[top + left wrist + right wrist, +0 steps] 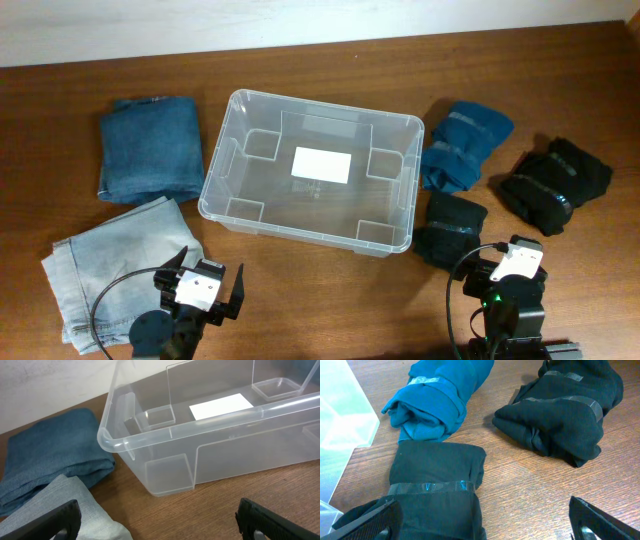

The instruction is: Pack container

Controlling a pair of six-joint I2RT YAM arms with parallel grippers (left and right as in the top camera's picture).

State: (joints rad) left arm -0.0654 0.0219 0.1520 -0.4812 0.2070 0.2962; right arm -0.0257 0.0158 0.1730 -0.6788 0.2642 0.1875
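The clear plastic container [232, 150] stands in the middle of the table, empty, with a white label [322, 164] on its base; it also shows in the left wrist view [150, 435]. My left gripper [203, 285] is open and empty near the front left, above the edge of the light grey-blue jeans [110, 270]. My right gripper [512, 262] is open and empty at the front right, over a black rolled garment [435, 485]. In the right wrist view a blue rolled garment [440, 395] and a second black bundle [565, 415] lie beyond it.
Folded dark blue jeans [150, 147] lie left of the container. The blue roll [462, 145] and black bundles [555, 183], [450, 230] lie to its right. The table's far edge runs along the top, below a white wall.
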